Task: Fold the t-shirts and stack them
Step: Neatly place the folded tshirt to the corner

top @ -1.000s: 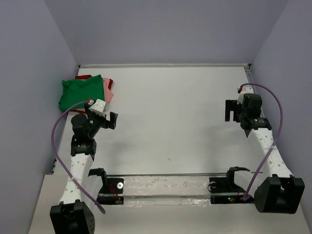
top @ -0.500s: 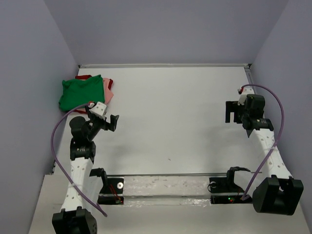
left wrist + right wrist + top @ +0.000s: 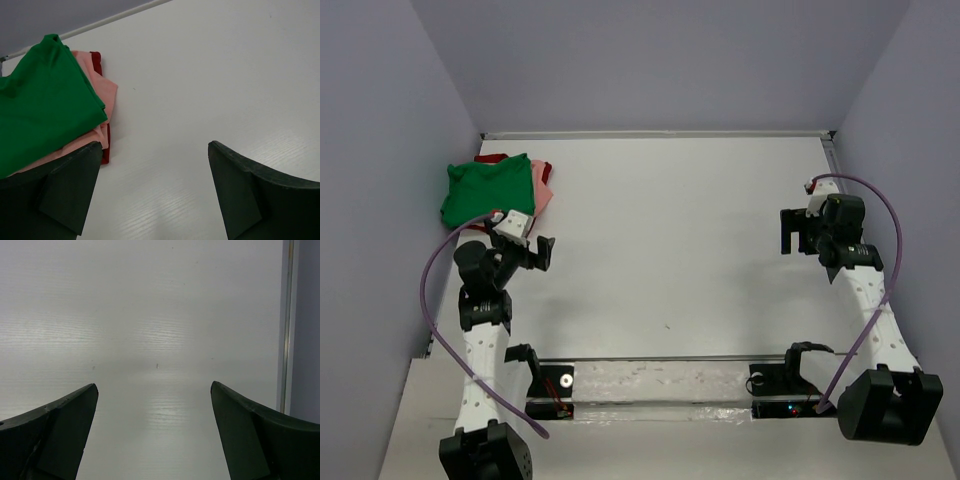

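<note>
Three folded t-shirts lie stacked at the far left of the table. The bright green t-shirt is on top, the salmon pink t-shirt under it, and the dark red t-shirt at the bottom. The left wrist view shows the green t-shirt, the pink t-shirt and the red t-shirt at its left. My left gripper is open and empty, just near and right of the stack. My right gripper is open and empty over bare table at the right.
The white table is boxed in by grey walls on three sides. A metal rail runs along the far edge and another along the right edge. A taped strip with mounts runs along the near edge.
My left gripper has barely moved and is still near the stack. My right gripper has barely moved.
</note>
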### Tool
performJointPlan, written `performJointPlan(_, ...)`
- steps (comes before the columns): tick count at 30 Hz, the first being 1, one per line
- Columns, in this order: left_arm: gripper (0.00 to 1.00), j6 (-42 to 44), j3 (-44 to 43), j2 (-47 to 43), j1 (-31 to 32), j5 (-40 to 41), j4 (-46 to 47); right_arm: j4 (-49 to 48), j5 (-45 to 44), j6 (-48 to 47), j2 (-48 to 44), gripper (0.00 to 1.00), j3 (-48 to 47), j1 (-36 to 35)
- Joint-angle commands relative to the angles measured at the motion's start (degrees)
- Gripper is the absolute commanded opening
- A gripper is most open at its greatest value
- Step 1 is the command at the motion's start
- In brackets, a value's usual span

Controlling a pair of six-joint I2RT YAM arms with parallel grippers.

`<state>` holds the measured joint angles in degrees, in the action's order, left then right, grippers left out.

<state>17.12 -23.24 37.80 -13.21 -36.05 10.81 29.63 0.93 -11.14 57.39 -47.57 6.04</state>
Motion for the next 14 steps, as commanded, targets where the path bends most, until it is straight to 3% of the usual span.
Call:
performJointPlan(1, 0.99, 1.16, -0.05, -0.10, -0.41, -1.92, 1.06, -0.45, 1.44, -0.99, -0.43, 1.00, -2.26, 0.55)
performJointPlan(10, 0.99, 3.00, 0.22, -1.59, -2.87, -2.18, 0.09, 0.08, 0.30, -1.60, 1.06, 1.00, -2.79, 0.55)
performJointPlan(14, 0.99, 2.91, 0.13, -1.68, -3.31, -2.97, -0.17, 1.22, 5.31, -3.89, -2.53, 1.00, -1.56, 0.55)
